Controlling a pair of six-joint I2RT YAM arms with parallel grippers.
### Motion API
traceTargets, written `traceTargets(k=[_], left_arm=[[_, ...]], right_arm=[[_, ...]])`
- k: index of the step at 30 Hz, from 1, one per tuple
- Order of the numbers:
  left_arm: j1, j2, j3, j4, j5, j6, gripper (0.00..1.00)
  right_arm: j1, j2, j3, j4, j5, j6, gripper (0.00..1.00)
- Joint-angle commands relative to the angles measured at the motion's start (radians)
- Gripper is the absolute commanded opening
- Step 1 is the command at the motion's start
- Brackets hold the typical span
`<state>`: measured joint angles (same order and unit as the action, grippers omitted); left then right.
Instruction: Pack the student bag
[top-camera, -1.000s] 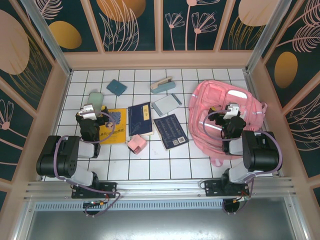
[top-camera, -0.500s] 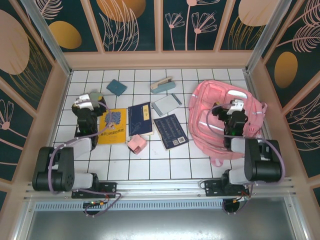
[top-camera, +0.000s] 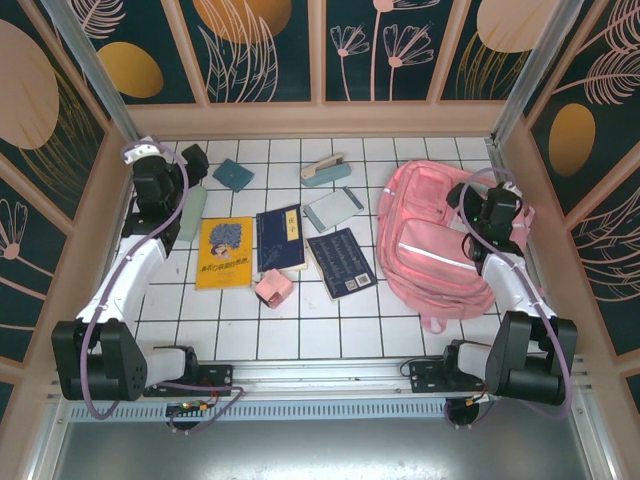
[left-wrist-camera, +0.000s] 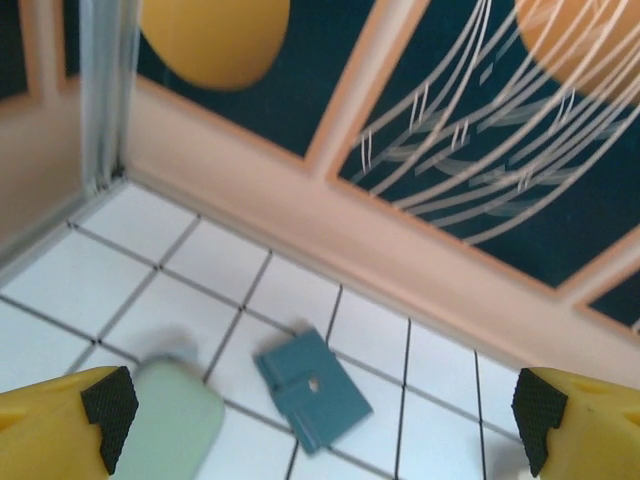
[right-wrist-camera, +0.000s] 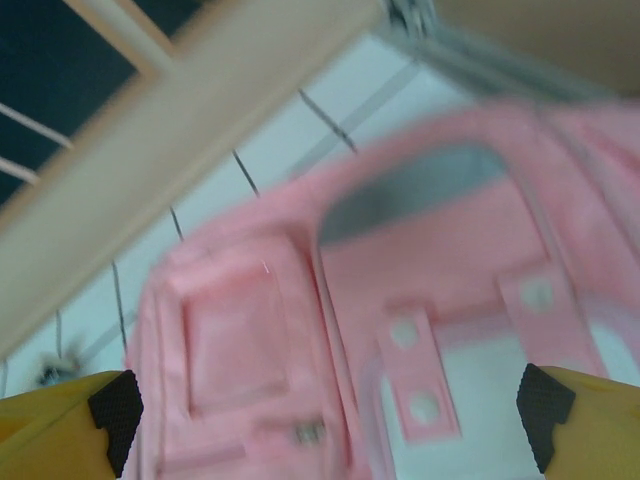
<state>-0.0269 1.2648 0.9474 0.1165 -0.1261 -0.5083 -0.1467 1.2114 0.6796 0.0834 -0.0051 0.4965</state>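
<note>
Top external view is showing one student bag (top-camera: 440, 250) lying flat along the table's (top-camera: 300, 330) right edge. Its front is facing up, and its long axis is running far to near, with the top pointing toward the far right corner. It is showing pink fabric, a pale reflective strip and a white patch. One yellow book (top-camera: 225, 253), two dark blue books (top-camera: 280, 240) and one small pink box (top-camera: 273, 288) are lying mid-table. The left gripper (left-wrist-camera: 320, 412) and right gripper (right-wrist-camera: 330, 410) are both standing spread wide, pinching nothing.

Bare tiles of the table (top-camera: 330, 335) lie open from 5 to 7 o'clock. The student bag (top-camera: 440, 250) blocks 3 o'clock. The yellow book (top-camera: 225, 253), blue book (top-camera: 279, 238), navy book (top-camera: 341, 262) and pink box (top-camera: 274, 288) crowd the centre toward 9 o'clock.
</note>
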Motion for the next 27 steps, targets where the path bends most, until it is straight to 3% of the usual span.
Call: traceTargets(k=[1,7,12,18,27], left_arm=[[0.004,-0.008,-0.024,-0.071,0.112,-0.086,0.97],[0.0,-0.006,-0.064,-0.062,0.215,-0.113,0.96],[-0.016,0.001,-0.068,-0.066,0.25,-0.126,0.93],[-0.106,0.044,-0.037,-0.1,0.279,-0.133,0.91],[-0.318,0.144,-0.009,-0.098,0.273,-0.205,0.84]], right_arm=[[0.017,-0.041,-0.029,-0.232,-0.043,0.048,0.99],[0.14,-0.045,-0.135,-0.264,-0.104,0.124,0.99],[0.33,0.033,-0.179,-0.102,-0.159,0.258,0.99],[0.453,0.242,-0.023,-0.036,-0.183,0.303,0.99],[0.498,0.433,0.208,-0.001,-0.241,0.294,0.99]])
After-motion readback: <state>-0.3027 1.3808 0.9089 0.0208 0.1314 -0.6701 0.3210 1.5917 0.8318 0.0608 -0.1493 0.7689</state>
